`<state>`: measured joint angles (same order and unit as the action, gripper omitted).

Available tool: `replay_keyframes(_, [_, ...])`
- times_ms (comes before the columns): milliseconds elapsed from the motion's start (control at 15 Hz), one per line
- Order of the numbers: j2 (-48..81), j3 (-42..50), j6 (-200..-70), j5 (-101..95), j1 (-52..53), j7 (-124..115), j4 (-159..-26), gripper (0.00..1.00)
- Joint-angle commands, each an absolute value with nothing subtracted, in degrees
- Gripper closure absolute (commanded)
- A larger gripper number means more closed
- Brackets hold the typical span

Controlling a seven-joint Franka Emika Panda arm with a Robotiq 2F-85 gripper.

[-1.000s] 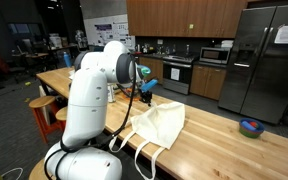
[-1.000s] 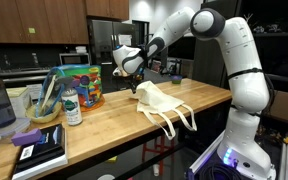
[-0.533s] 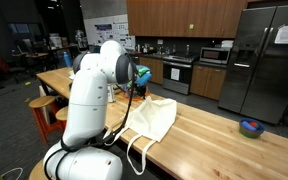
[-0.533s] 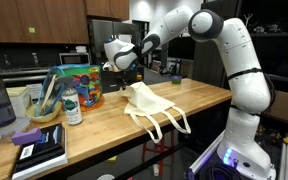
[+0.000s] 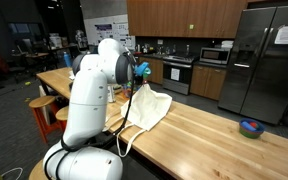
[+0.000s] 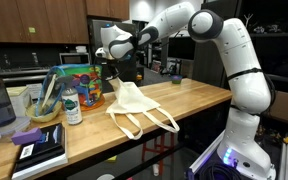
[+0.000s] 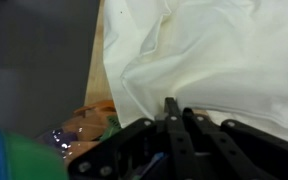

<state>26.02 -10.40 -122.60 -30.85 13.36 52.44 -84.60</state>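
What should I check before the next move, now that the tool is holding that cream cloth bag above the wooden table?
1. Tool shut on the cloth bag: ok.
2. Bag's lower part resting on the table: ok.
3. Straps clear of the table's edge: no, they hang over it.
4. Tool clear of the colourful box: cannot tell, it is close beside it.
5. Bottle upright, apart from the bag: ok.
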Motion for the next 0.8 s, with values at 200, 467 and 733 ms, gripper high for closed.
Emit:
replay_keyframes(200, [22.3, -8.9, -124.0, -28.6, 11.8, 54.2, -82.2, 0.99])
replay_keyframes(467, [17.0, -7.4, -124.8, -28.1, 9.8, 51.8, -86.5, 0.99])
replay_keyframes(733, [9.6, -5.4, -126.5, -27.6, 6.8, 47.3, -95.3, 0.99])
